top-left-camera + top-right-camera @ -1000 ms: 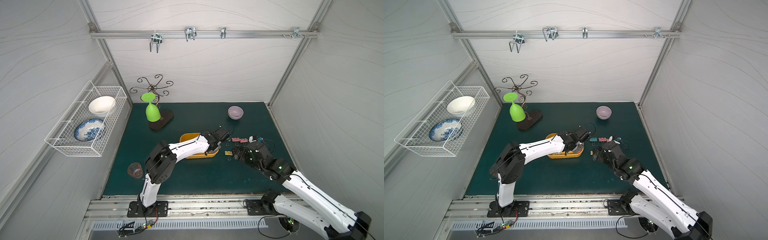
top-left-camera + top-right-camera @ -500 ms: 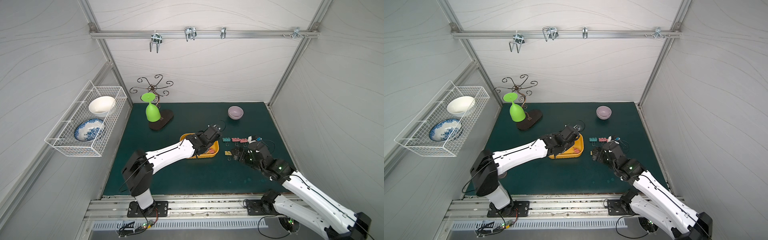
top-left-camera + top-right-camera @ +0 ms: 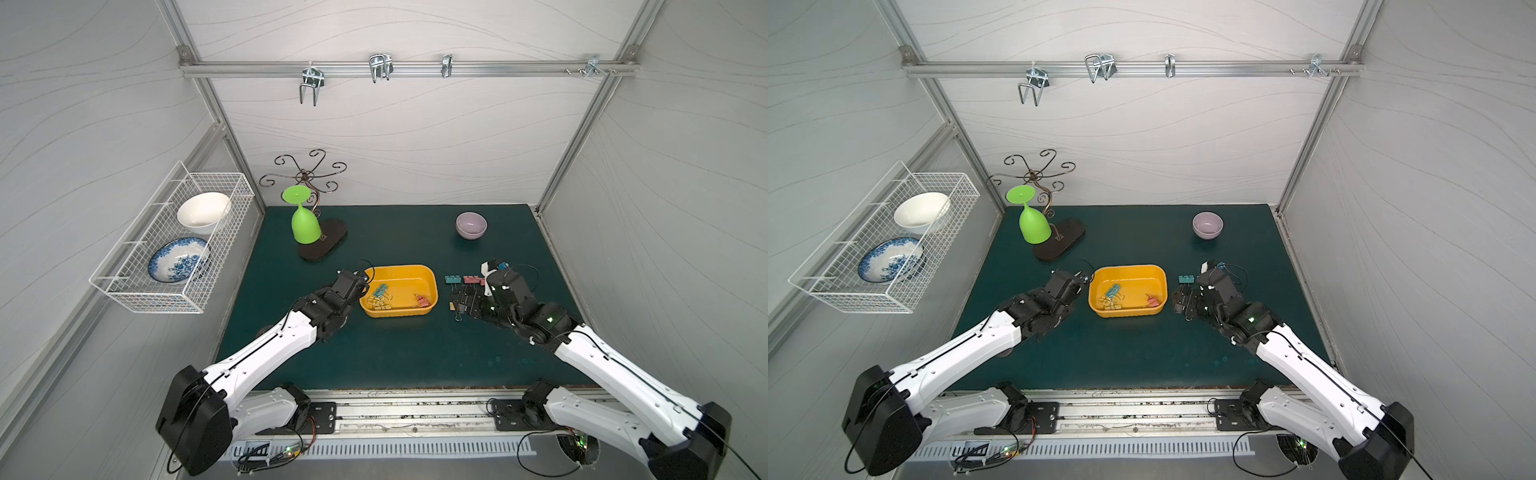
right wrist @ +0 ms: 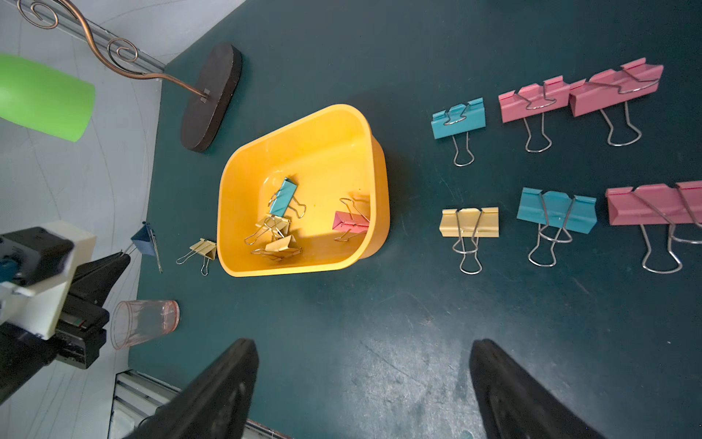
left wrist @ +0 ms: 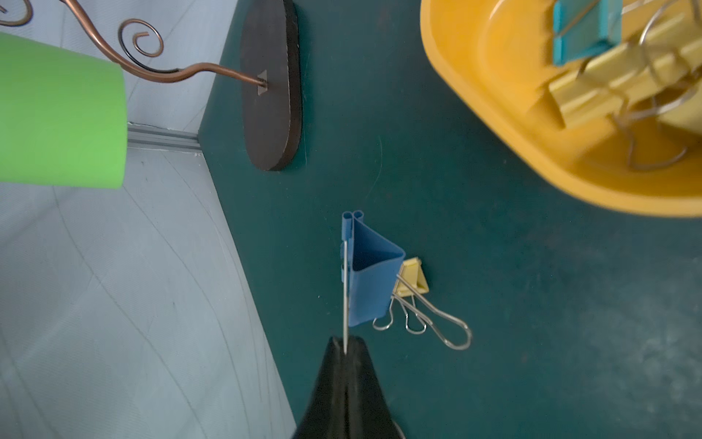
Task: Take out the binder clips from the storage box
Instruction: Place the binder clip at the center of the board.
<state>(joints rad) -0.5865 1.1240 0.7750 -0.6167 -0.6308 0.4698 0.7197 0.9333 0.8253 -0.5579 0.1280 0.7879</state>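
The left gripper [image 5: 345,347] pinches only one thin wire handle of the blue binder clip [image 5: 374,281], dangling just beyond its fingertips outside the storage box [image 5: 494,125], so it could swivel loose onto the small yellow clip [image 5: 412,283] nearby, while the right gripper [image 4: 362,346] gapes wide, empty.

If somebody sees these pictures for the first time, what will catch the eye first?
Most likely the yellow-orange box in the middle of the dark green mat, with a few binder clips still inside. Next come the pastel clips laid in two neat rows on the mat beside it, and the left gripper pinching a blue clip by its wire handle just outside the box.
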